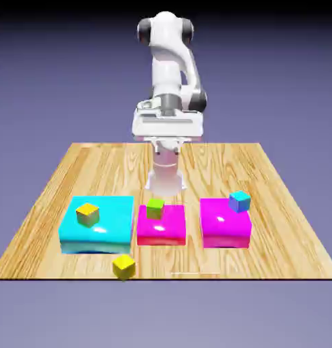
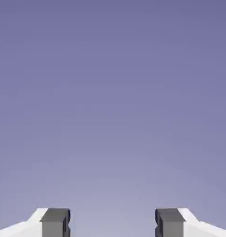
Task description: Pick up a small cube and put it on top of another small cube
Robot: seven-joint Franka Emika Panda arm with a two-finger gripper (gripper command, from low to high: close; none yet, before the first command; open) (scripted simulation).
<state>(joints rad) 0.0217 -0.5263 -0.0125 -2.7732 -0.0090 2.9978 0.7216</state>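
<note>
Several small cubes show in the exterior view. A yellow cube [image 1: 123,266] lies on the wooden table [image 1: 277,204] near its front edge. A mustard cube [image 1: 87,214] sits on a cyan block [image 1: 114,228], a green cube [image 1: 155,208] on the middle magenta block [image 1: 165,230], and a blue cube [image 1: 240,201] on the right magenta block [image 1: 223,228]. My gripper [image 1: 167,141] hangs high over the table's far side, well behind and above the green cube. In the hand view the gripper [image 2: 113,223] is open, with only backdrop between its grey fingertips [image 2: 55,222].
The three flat blocks stand in a row across the front half of the table. The arm's white base column [image 1: 166,173] rises just behind the middle block.
</note>
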